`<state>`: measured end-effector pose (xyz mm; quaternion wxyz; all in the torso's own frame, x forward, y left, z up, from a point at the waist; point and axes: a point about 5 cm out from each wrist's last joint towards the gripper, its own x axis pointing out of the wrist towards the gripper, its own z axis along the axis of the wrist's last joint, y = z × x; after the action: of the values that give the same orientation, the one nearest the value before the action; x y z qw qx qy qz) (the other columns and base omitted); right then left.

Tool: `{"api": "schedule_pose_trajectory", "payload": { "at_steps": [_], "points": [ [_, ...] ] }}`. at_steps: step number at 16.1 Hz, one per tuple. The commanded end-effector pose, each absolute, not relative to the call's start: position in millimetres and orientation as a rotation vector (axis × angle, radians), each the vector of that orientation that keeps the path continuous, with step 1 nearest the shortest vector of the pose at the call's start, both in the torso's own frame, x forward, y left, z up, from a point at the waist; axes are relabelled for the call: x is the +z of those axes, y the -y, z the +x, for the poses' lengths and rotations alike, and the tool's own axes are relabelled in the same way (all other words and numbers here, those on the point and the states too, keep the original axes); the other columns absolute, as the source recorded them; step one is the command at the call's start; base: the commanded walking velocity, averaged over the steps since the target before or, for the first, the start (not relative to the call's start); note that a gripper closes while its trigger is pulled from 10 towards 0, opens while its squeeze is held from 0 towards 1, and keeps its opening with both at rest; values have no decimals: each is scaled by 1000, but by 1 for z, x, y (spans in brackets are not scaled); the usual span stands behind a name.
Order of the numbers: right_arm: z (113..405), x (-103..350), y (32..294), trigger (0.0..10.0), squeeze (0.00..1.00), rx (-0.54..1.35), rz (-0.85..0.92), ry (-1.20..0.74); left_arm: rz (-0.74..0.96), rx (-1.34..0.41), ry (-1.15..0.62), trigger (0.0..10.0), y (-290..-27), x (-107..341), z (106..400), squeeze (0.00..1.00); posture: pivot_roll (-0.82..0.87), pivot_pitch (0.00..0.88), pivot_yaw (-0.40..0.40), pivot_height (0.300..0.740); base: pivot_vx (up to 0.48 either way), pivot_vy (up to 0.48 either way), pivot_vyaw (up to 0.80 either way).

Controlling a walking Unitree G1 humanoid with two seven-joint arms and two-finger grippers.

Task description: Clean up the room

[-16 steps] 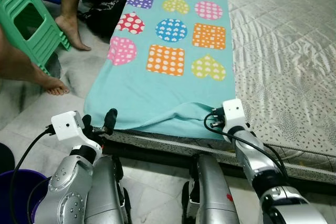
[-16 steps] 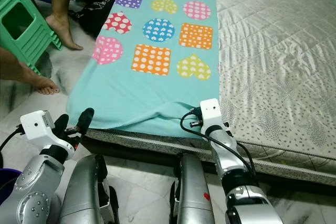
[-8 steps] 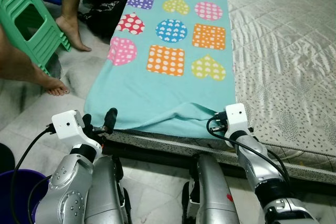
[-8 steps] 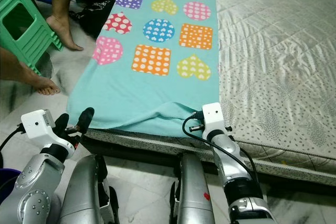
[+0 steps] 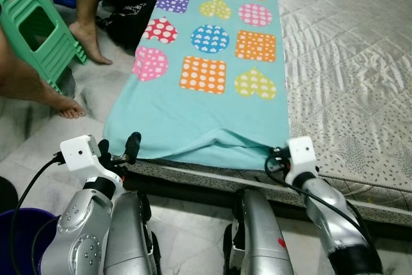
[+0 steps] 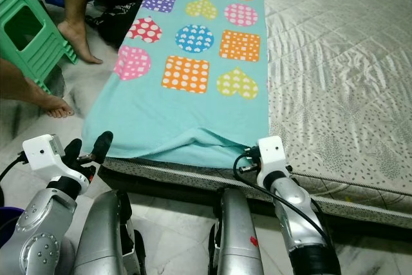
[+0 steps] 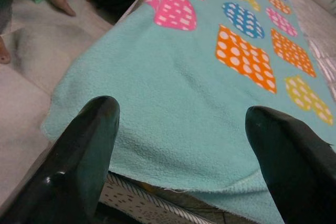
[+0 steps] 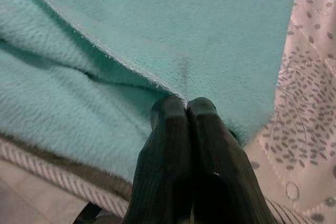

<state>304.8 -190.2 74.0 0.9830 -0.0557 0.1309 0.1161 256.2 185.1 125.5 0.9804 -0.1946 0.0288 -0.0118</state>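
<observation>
- Our right hand reaches to the near right corner of the blanket, its two black fingers pressed together and pinching the fleece hem at the mattress edge.
- Our left hand hovers released, fingers spread wide, just off the blanket's near left corner.
- The blanket is turquoise fleece printed with dotted hearts, circles and squares; it lies lengthwise along the left side of the bed, rumpled near our right hand.
- A purple bucket stands on the floor by our left arm; we cannot tell its contents.
- A person's bare feet rest beside green plastic stools.
</observation>
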Motion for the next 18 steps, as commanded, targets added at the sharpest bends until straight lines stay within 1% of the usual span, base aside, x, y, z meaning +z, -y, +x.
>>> {"api": "schedule_pose_trajectory", "payload": {
  "at_steps": [1,4,7,18],
  "points": [
    [300,76,201,0,0,212,-96,-265,-388,-17,-77,10000,-186,121,254,0,50,231,-52,546,0,0,0],
    [289,78,214,0,0,227,-81,-259,-386,-22,-79,10000,-187,121,256,0,47,234,-48,546,0,0,0],
    [284,78,219,0,0,242,-75,-262,-385,-20,-80,10000,-188,120,256,0,47,233,-49,546,0,0,0],
    [284,78,219,0,0,242,-75,-262,-385,-20,-80,10000,-188,120,256,0,47,233,-49,546,0,0,0]
  ]
}}
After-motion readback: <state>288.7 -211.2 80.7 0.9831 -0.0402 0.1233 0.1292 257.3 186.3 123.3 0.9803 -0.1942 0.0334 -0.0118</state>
